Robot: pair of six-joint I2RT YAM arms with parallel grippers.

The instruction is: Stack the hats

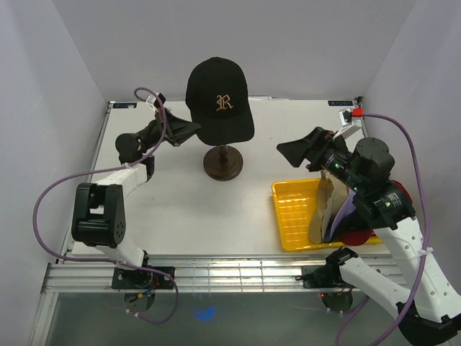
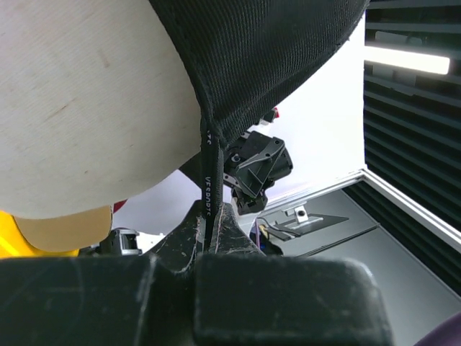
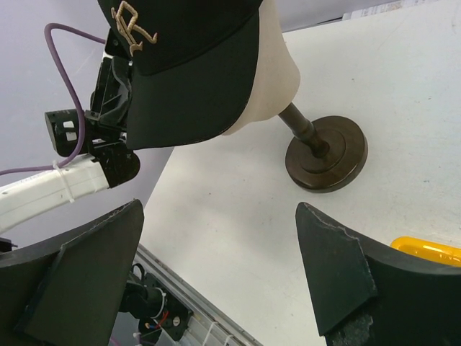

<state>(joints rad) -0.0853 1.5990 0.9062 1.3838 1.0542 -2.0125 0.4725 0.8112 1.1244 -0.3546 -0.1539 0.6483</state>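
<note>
A black hat with a gold R (image 1: 220,101) sits on the beige mannequin head (image 3: 272,76), brim toward the camera. My left gripper (image 1: 193,130) is at the hat's left rear edge, shut on its black back strap (image 2: 209,180), which is pinched between the fingertips (image 2: 230,234). My right gripper (image 1: 294,153) hovers open and holding nothing over the table, right of the stand (image 1: 222,161); its gap (image 3: 220,267) faces the hat (image 3: 187,72). A tan hat (image 1: 322,209), a lavender hat (image 1: 344,213) and a red hat (image 1: 358,236) stand on edge in the yellow tray (image 1: 292,209), partly hidden by the right arm.
The mannequin's dark wooden stand has a round base (image 3: 328,155) mid-table. The yellow tray sits at the front right near the table edge. White walls close in the back and sides. Purple cables (image 1: 50,209) loop from both arms.
</note>
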